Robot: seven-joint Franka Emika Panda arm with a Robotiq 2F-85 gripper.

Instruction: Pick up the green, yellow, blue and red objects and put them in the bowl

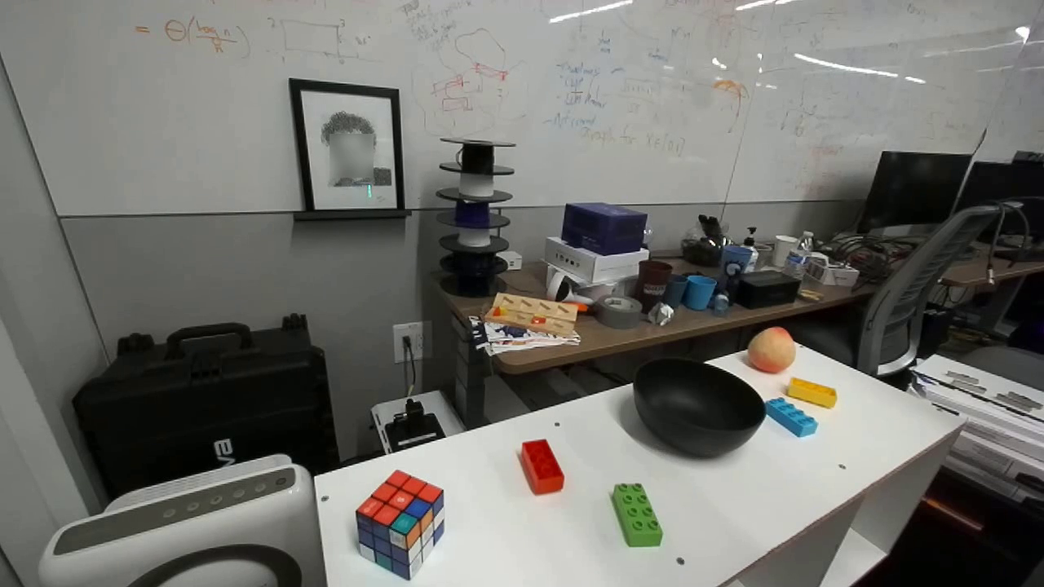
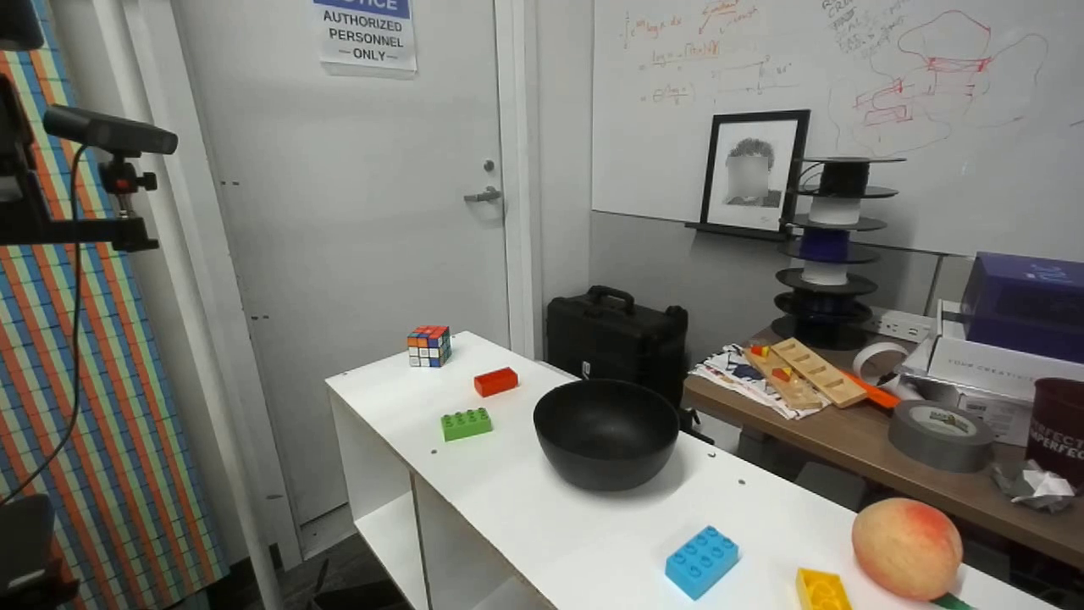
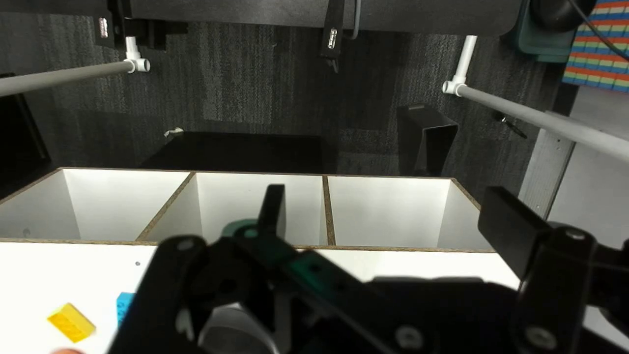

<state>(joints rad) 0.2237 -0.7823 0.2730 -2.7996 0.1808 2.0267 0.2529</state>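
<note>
The black bowl stands on the white shelf top; its visible inside is bare in an exterior view. The red block and green block lie between the bowl and the Rubik's cube; both also show in an exterior view, red and green. The blue block and yellow block lie beyond the bowl. In the wrist view, yellow and part of blue show at lower left. My gripper is open and empty there; it appears at the far left edge of one exterior view.
The Rubik's cube stands near one end of the shelf top, a peach-like ball near the other. The shelf has open compartments below its front edge. A cluttered desk stands behind. Poles flank the floor.
</note>
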